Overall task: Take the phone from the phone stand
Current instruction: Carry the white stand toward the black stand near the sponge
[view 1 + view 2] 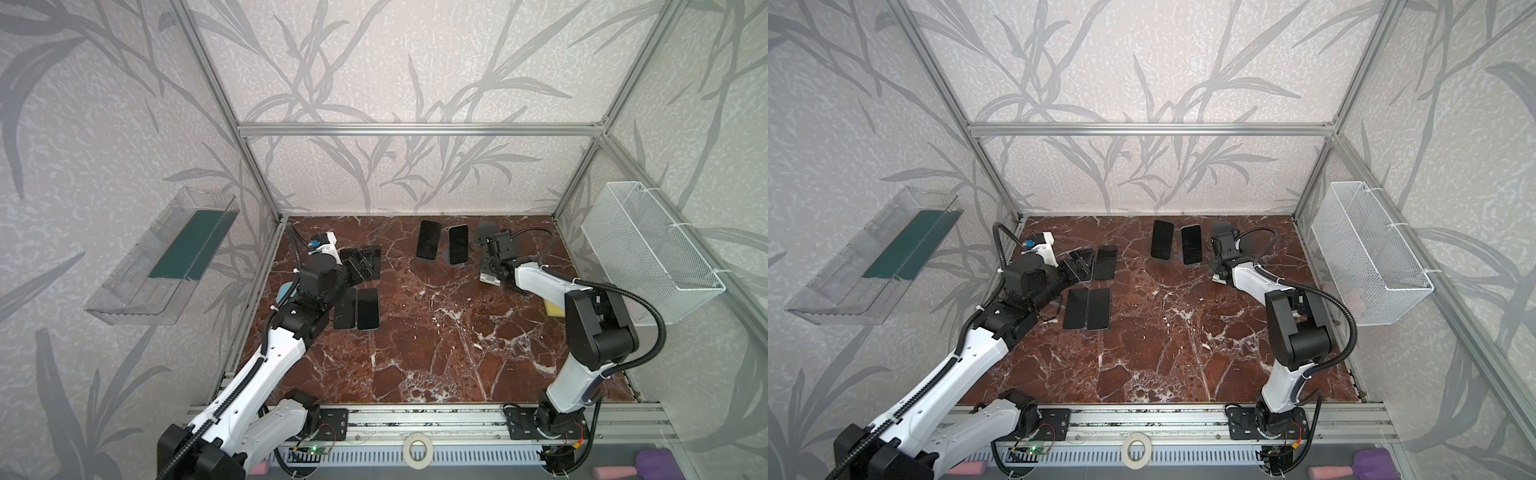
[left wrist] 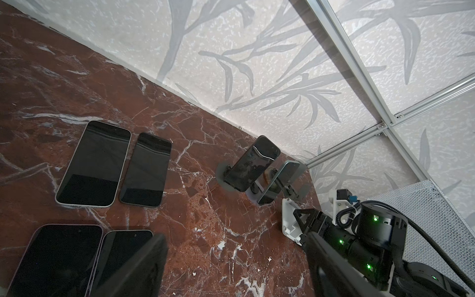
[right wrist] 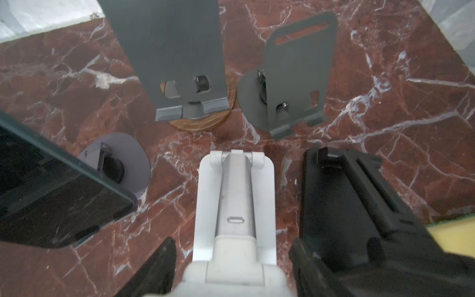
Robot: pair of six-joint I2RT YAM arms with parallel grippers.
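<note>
Phone (image 1: 458, 249) leans on its grey stand (image 3: 136, 159) at the table's back, just beside the right gripper (image 1: 490, 272), which clasps an empty white stand (image 3: 235, 185). The left gripper (image 1: 360, 266) hovers slack-jawed over flat phones (image 1: 368, 309). Next likely: grasp the propped phone's edges and lift it clear.

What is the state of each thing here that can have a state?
Left end effector: open, empty.
Right end effector: astride white stand, grip unclear.
Two back phones: propped on stands.
Four left phones: lying flat.
Other two grey stands: empty.
</note>
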